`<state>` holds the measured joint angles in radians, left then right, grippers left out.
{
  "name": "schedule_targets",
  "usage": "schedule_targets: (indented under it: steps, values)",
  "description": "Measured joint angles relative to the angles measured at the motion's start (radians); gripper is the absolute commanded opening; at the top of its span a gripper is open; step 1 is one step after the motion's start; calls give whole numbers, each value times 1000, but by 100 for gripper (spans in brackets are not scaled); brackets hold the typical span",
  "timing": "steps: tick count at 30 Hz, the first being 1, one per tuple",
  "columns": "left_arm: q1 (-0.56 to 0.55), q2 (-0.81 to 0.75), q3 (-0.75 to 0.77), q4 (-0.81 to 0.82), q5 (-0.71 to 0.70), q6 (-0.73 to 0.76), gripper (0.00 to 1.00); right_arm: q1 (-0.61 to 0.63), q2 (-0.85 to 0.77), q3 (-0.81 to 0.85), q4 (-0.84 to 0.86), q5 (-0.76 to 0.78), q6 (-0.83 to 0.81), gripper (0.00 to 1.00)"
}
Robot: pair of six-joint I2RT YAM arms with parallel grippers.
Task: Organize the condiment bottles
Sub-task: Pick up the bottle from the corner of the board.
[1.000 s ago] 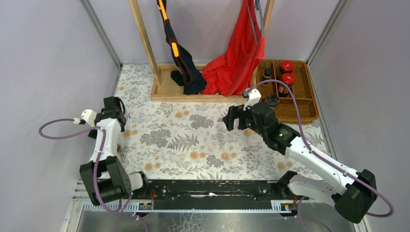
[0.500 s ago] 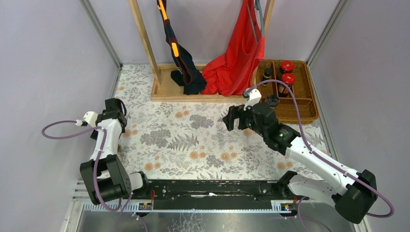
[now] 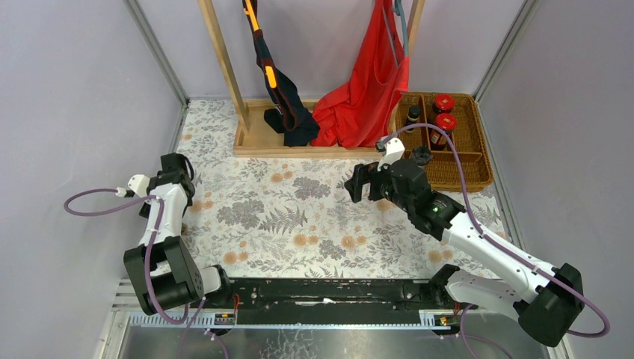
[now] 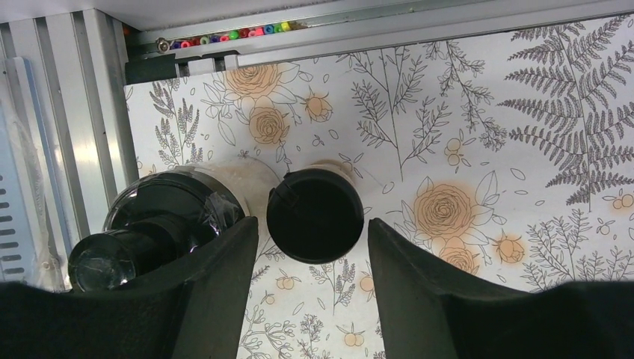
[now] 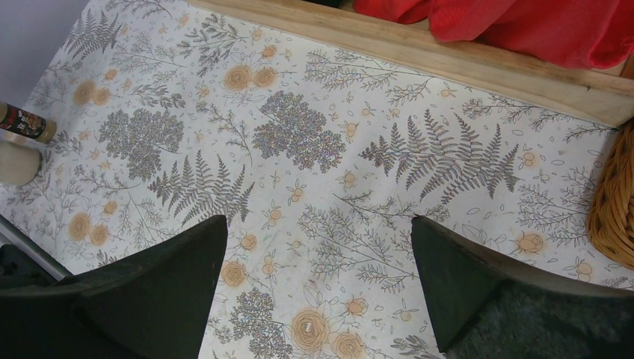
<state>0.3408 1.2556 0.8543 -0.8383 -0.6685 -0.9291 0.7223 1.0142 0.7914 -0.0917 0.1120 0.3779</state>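
In the left wrist view a pale bottle with a black cap (image 4: 314, 215) stands on the floral cloth between the tips of my left gripper (image 4: 311, 243). The jaws are open, with a thin gap on each side of the cap. A second black-capped bottle in shiny wrap (image 4: 161, 224) stands just left of it, partly behind the left finger. From above, my left gripper (image 3: 174, 166) hides both. Two red-lidded jars (image 3: 444, 103) (image 3: 445, 121) and a small dark bottle (image 3: 413, 114) sit in the wicker basket (image 3: 467, 161). My right gripper (image 3: 361, 183) (image 5: 318, 224) hangs open over bare cloth.
A wooden rack base (image 3: 262, 142) with hanging red (image 3: 366, 90) and dark garments stands at the back. The basket's edge (image 5: 617, 213) shows at the right of the right wrist view, and a pale bottle (image 5: 16, 161) at its far left. Grey walls close both sides.
The left arm has crept slightly toward the left wall, with its cable shifting. The right arm has not moved.
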Motion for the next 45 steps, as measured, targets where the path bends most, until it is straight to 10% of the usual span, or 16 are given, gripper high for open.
schedule_targets:
  steps: [17, 22, 27, 45]
  values:
    - [21, 8, 0, 4, 11, 6, 40, 0, 0, -1, 0, 0, 0, 100]
    - [22, 8, 0, 5, 11, 6, 11, 0, 0, -5, 0, 0, 0, 100]
    - [22, 8, 0, 8, 14, 7, 2, 0, 0, -5, 0, 0, 0, 100]
    - [18, 8, 1, 13, 19, 18, 0, 0, -18, -29, 16, 3, 6, 100]
